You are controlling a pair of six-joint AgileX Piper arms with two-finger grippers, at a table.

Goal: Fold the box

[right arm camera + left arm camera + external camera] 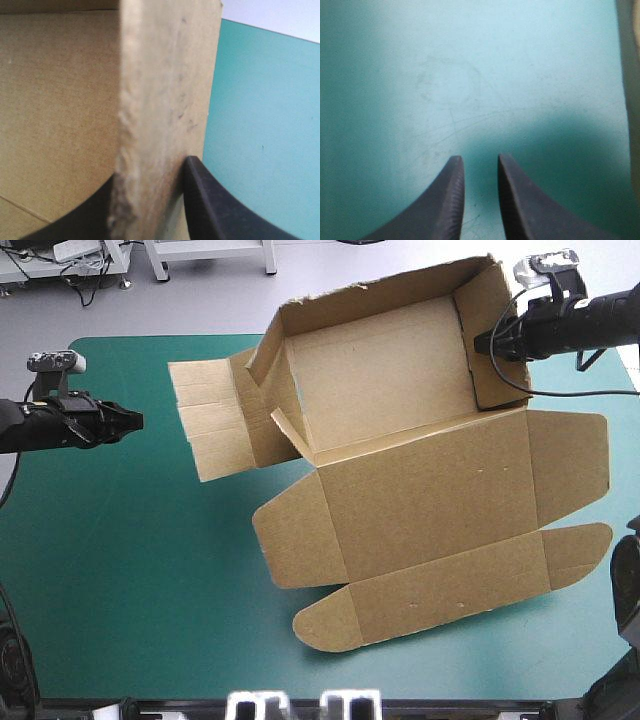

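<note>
The brown box (400, 490) stands as an open tray on the far half of the teal-green cover, its lid flat toward the front edge with rounded flaps. One side flap (210, 420) lies spread to the left. My right gripper (482, 342) is shut on the tray's right wall; in the right wrist view that wall (165, 75) runs between the fingers of the gripper (152, 172). My left gripper (138, 421) hovers left of the spread flap, apart from it. Its fingers (477, 160) stand slightly apart over bare cover, holding nothing. A strip of box edge (631, 75) shows ahead and to one side.
The teal-green cover (130, 570) lies bare on the near left, between the left arm and the lid. The lid's flaps reach close to the table's right edge (625, 490).
</note>
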